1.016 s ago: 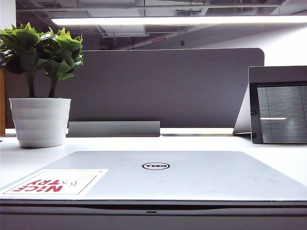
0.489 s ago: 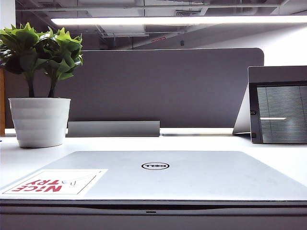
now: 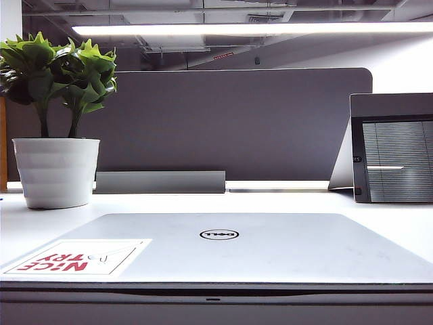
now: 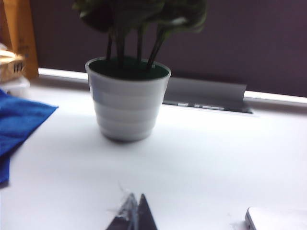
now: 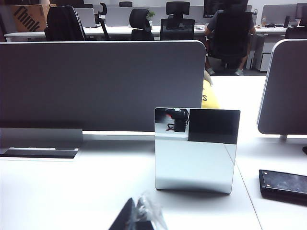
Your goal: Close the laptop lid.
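The silver-grey laptop lid [image 3: 270, 250] lies flat and shut on the laptop [image 3: 135, 308], with only a thin dark seam along the front edge. On its top are the round Dell logo [image 3: 219, 234] and the white "NICE TRY" sticker [image 3: 78, 257]. Neither gripper shows in the exterior view. In the left wrist view my left gripper [image 4: 135, 201] is shut and empty above the white table, with a corner of the laptop [image 4: 276, 218] off to one side. My right gripper [image 5: 136, 203] is also shut and empty, its tips together over the table.
A white pot with a green plant [image 3: 56, 169] stands at the back left, a blue cloth [image 4: 19, 124] beside it. An upright mirror [image 3: 396, 149] stands at the back right, a flat black item [image 5: 283, 184] near it. A grey partition [image 3: 230, 122] runs behind.
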